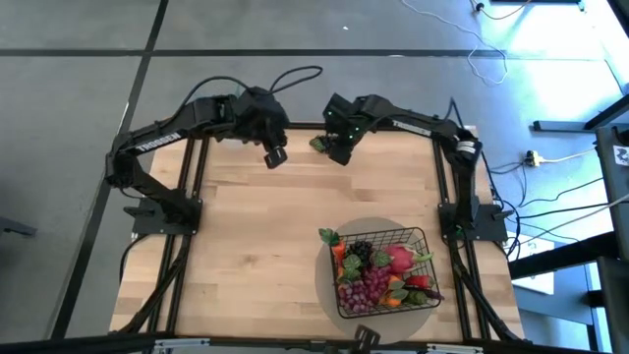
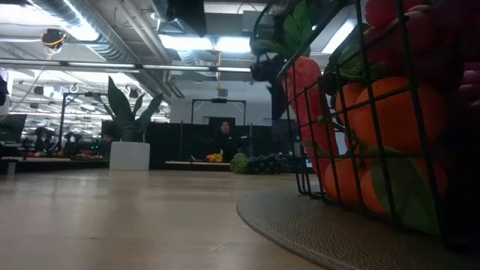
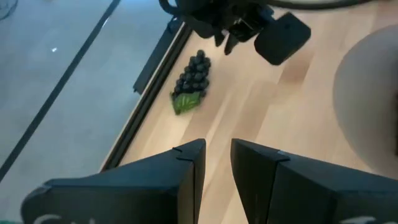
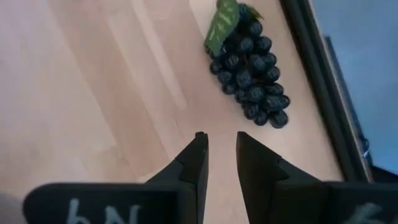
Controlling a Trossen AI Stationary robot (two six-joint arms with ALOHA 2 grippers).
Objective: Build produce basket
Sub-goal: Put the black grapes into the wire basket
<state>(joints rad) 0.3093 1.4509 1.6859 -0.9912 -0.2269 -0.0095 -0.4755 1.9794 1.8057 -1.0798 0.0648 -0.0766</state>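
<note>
Sitting on the near right of the table, the basket (image 1: 385, 271) is full of produce (image 1: 376, 276). Far back, the right gripper (image 4: 219, 152), fingers narrowly apart and empty, hovers by the dark grapes (image 4: 250, 76) at the table edge; a careless push could knock them off.

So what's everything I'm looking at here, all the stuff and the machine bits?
table: one, light wood.
round mat: one, grey, under the basket at the near right.
basket: one, black wire, on the mat, full of produce.
produce: red, orange, pink and purple pieces, piled in the basket.
dark grape bunch: one, blue-black with a green leaf, alone at the table's far edge.
potted plant: one, green, white pot, far background.
person: one, seated, far background.
left claw: hovering at the far edge, holding nothing.
right claw: above the grape bunch, holding nothing.
</note>
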